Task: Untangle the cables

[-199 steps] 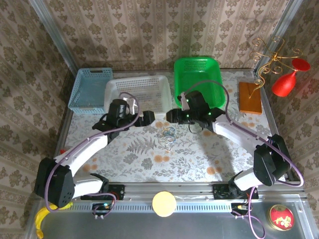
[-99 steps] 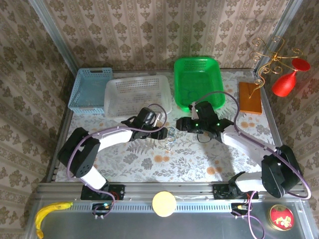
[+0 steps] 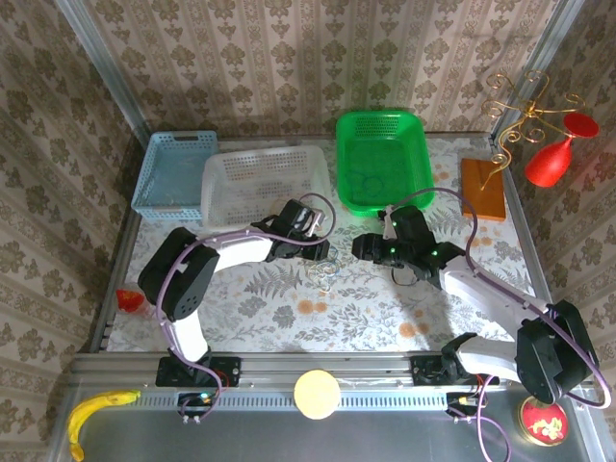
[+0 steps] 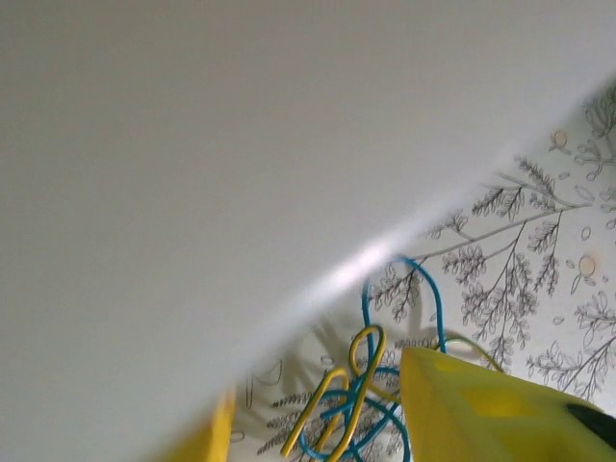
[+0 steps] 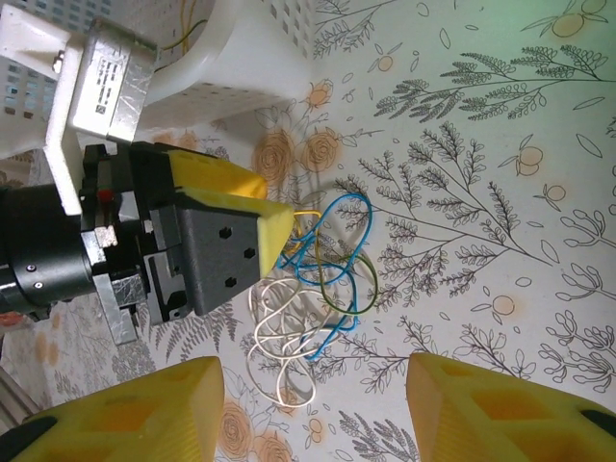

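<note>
The left gripper (image 4: 318,414) reaches low over the table with its yellow-padded fingers (image 4: 481,409) apart, and the small clump of thin looped cables (image 4: 366,351), blue, yellow and white, lies in the gap between them, blue and yellow strands running up past the pads; from the right wrist camera one yellow pad tip of this left gripper (image 5: 274,231) sits right at the edge of the cables (image 5: 322,274), at a yellow strand, though actual contact cannot be told; the right gripper (image 5: 316,371) hangs above the same spot with its two yellow fingers (image 5: 125,414) spread wide, the white loops of the clump lying between them and apart from both; from above, the left gripper (image 3: 324,252) and the right gripper (image 3: 358,247) face each other across a short gap, with the cables (image 3: 325,271) on the floral-printed tabletop (image 3: 289,318) just nearer the arm bases than the two tips; just behind the left gripper stands a white perforated plastic basket (image 3: 260,159), whose corner (image 5: 255,58) shows in the right wrist view; a green plastic basket (image 3: 380,120) stands beside it behind the right gripper, and a blue plastic basket (image 3: 178,140) on its other side.
</note>
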